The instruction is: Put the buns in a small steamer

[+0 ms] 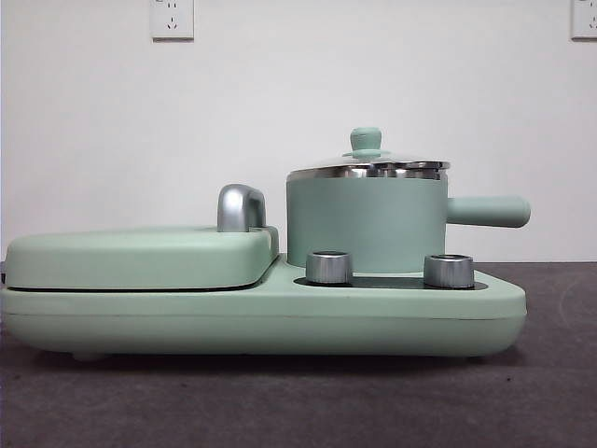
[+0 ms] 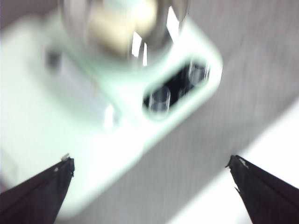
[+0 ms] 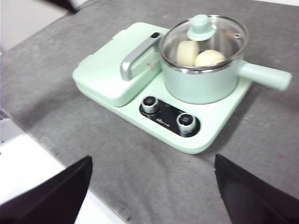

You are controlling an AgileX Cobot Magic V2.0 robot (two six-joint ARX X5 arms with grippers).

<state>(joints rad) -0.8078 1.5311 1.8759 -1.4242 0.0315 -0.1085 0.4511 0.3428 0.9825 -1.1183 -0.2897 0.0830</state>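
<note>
Both of my arms hang above the desk (image 3: 56, 79), away from the appliance. My right claw (image 3: 152, 196) is spread wide with nothing between its jaws, and it looks down on the whole mint-green cooker base (image 3: 140, 79). My left claw (image 2: 152, 191) is spread as well and empty; its view is blurred, but I can make out the base and two knobs under it.

The small steamer (image 1: 366, 224) sits on the base, behind the black control panel (image 3: 169, 119) with its two steel knobs (image 1: 329, 267). Its straight side handle (image 1: 487, 211) points away from the flat griddle lid (image 1: 140, 257), which lies closed beside it with its steel handle (image 1: 241, 207) just next to the pot's wall. The glass lid with the green knob (image 1: 366, 140) is seated on the steel rim.

Through that glass, in my right wrist view, I see the two buns inside the pot: the smooth bun (image 3: 187, 52) and the rounder bun (image 3: 210, 58) lie side by side, touching or nearly so. I cannot tell any ribbing or specks on them from here.

From the front, neither claw shows, and the buns are hidden by the pot's wall.
</note>
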